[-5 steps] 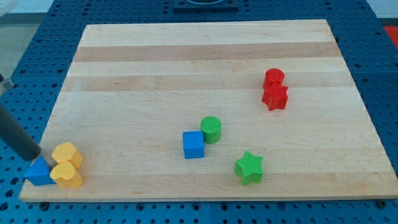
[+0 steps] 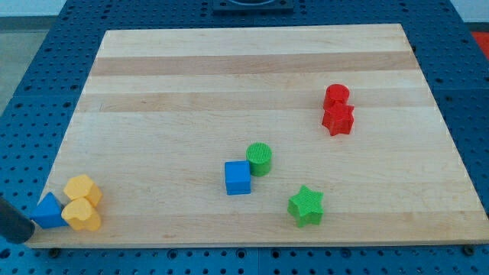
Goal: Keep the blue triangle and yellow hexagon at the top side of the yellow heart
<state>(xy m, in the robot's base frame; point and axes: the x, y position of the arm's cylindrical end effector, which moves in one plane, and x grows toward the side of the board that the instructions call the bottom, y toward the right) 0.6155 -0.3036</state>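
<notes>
My tip (image 2: 27,237) sits off the worktop's (image 2: 252,69) bottom-left corner, just left of the blue triangle (image 2: 48,211). I carry no fingers, only a rod. The triangle touches only the lower of the two yellow blocks; which is hexagon or heart I cannot tell.

One camera looks down at my wooden board (image 2: 252,69) from its near edge, angled forward; whole board fits, moderately close.

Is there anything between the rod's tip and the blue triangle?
Nothing: in the camera view, my tip sits just to the view's lower left of the blue triangle, with only a sliver of bare board edge between them.
</notes>
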